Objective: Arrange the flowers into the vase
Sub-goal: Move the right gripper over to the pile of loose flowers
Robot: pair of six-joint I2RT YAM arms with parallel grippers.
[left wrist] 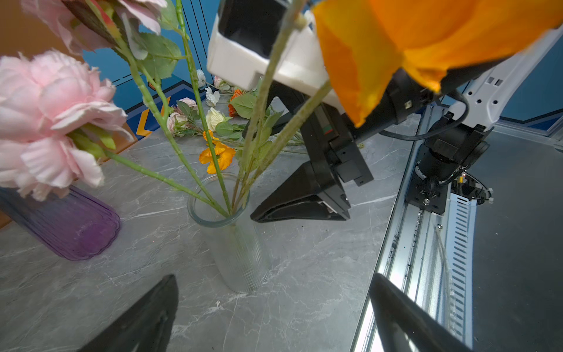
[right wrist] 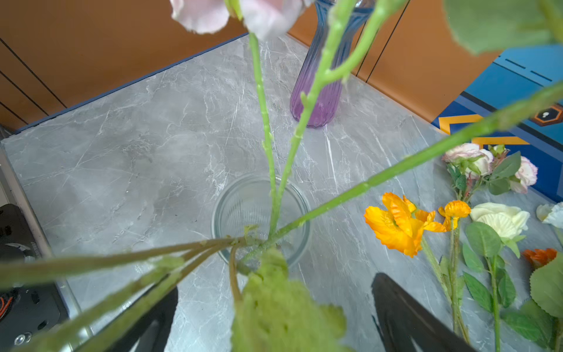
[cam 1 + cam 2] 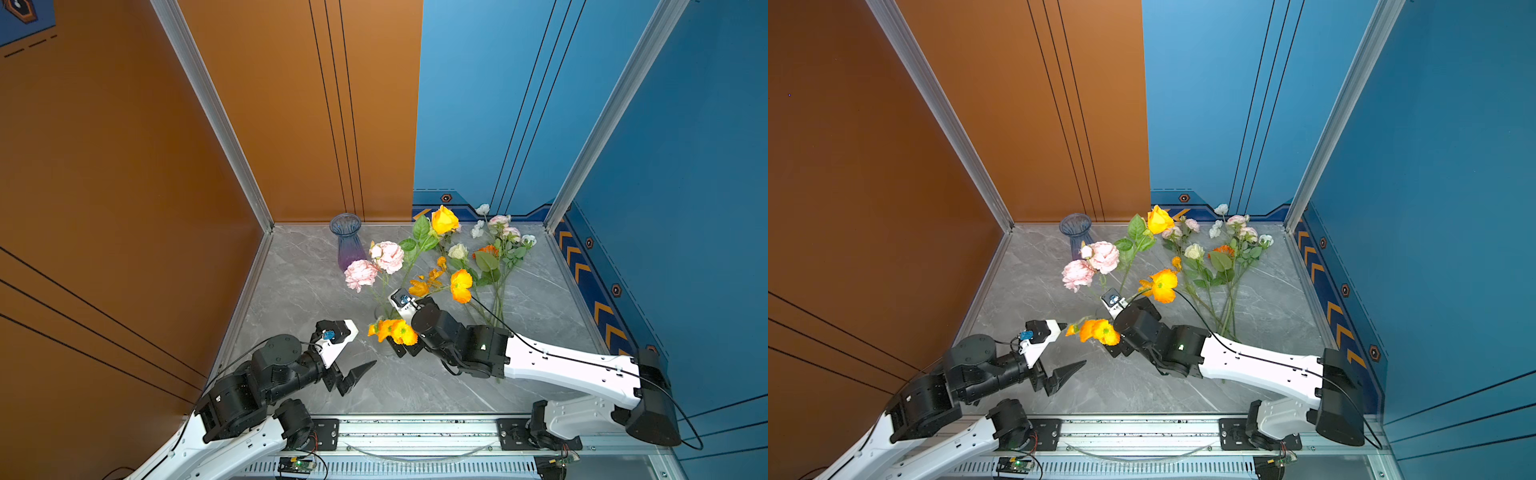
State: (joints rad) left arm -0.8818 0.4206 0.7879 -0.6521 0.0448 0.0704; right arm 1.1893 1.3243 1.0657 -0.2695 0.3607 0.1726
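Observation:
A clear ribbed glass vase point(image 1: 240, 259) point(image 2: 218, 219) stands mid-table. Several flowers stand in it: two pink blooms point(image 3: 388, 255) point(image 3: 1104, 257), a yellow rose point(image 3: 444, 220) and orange poppies point(image 3: 461, 284) point(image 3: 1100, 330). More flowers point(image 3: 498, 249) point(image 2: 496, 219) lie loose on the table at the back right. My right gripper point(image 3: 402, 347) point(image 2: 274, 292) hangs open just beside the vase's rim, on the near side. A green leaf and stems pass between its fingers, unclamped. My left gripper point(image 3: 353, 376) point(image 1: 274, 283) is open and empty, raised and left of the vase.
A tall purple-blue vase point(image 3: 347, 241) point(image 1: 70, 231) point(image 2: 323, 91) stands empty at the back left, near the orange wall. Walls close the grey marble table point(image 3: 299, 299) on three sides. A metal rail point(image 3: 415, 428) runs along the front edge.

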